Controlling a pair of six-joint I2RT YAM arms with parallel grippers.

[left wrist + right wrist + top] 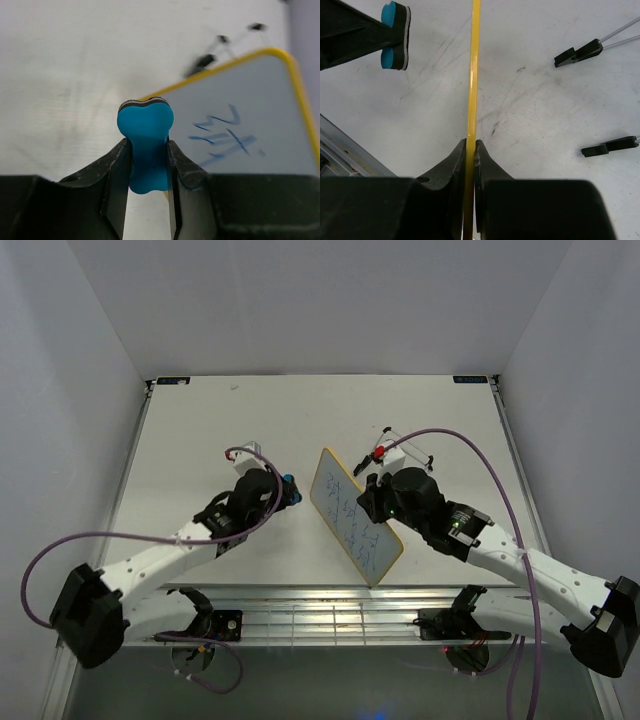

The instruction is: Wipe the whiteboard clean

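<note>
white scuffed table [220, 420], grey walls [60, 360]; left jaws grip eraser [145, 125], right jaws grip whiteboard [345, 512].

The right pincer [368, 496] holds the scribbled whiteboard [355, 525].

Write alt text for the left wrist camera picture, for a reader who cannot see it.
The left gripper is shut on a small blue eraser, pinched at its narrow middle over a white table. Behind it, to the right, is a yellow-framed whiteboard with blue scribbles on it.
</note>
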